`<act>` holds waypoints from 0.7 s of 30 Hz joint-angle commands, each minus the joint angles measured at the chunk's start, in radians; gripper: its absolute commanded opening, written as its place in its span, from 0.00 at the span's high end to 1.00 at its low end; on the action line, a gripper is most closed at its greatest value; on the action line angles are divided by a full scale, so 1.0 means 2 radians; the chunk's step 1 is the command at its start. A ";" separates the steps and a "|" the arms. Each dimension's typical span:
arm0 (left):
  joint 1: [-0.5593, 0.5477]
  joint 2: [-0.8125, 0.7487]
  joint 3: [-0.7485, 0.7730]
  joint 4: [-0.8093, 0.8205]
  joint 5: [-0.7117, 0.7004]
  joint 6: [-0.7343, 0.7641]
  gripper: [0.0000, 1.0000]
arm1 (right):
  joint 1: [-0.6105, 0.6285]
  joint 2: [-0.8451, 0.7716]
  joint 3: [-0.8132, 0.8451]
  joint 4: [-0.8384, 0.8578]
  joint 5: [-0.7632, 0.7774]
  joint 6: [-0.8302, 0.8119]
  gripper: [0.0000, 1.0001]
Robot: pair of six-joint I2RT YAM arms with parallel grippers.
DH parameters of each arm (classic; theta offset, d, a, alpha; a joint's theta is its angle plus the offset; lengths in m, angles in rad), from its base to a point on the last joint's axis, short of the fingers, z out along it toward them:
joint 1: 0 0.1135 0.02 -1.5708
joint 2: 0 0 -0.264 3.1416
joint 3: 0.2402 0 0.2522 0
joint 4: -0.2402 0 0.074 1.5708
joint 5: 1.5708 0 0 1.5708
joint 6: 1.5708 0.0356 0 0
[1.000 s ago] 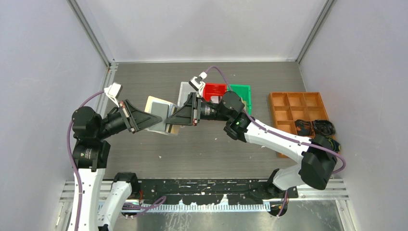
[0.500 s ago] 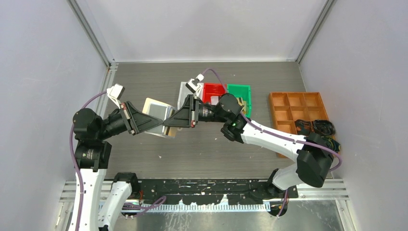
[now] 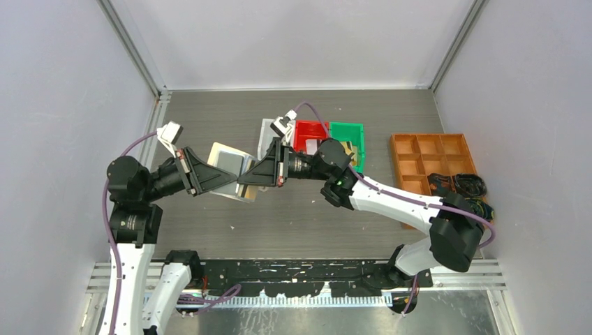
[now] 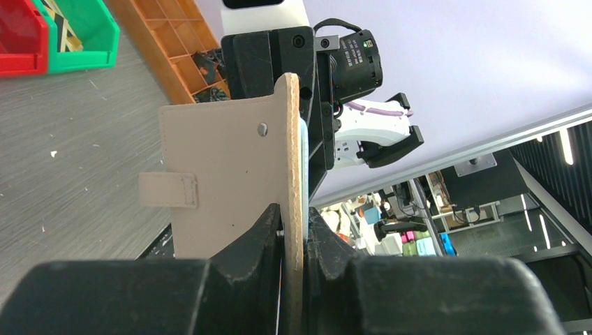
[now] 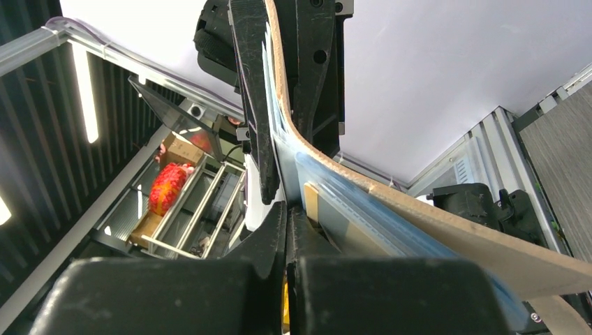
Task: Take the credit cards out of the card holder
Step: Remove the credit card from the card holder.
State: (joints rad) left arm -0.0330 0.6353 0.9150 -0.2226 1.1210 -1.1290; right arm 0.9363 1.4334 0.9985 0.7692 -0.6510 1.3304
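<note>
Evidently the holder (image 4: pixel 223 167) is off the bench (image 3: pixel 300 216), hanging in the air between the two arms, left of the bench's middle and well short of its far edge. The left end effector (image 4: pixel 294 227) is pinched narrow on the edge of the beige cover, with the snap tab (image 4: pixel 167 190) sticking out to the side. The right end effector (image 5: pixel 285 220) is closed tight at the mouth of the clear sleeves (image 5: pixel 328 202), where a thin tan-gold sliver, probably a card (image 5: pixel 311 199), shows just beside its fingertips. Whether that card is actually between the fingers, or only sleeve film, I cannot tell. The holder looks light and only half stiff: its cover bows visibly in the right wrist view, so it will flex and twist if pulled sideways. The cards should be thin, rigid and smooth, and so prone to slipping from a shallow pinch, while the glossy sleeves are likely to cling to them. The best hold seems to be flat across the faces of a card's exposed edge, drawing straight along the sleeve, with the cover clamped away from the sleeve mouths.
</note>
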 commanded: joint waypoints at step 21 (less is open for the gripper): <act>-0.010 0.002 0.041 0.024 0.041 -0.017 0.86 | -0.011 -0.075 -0.066 -0.059 0.053 -0.046 0.99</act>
State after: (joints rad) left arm -0.0513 0.6575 0.9253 -0.2459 1.1637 -1.1450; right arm 0.9329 1.3258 0.9039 0.6964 -0.5705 1.2732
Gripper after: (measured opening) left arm 0.150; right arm 0.038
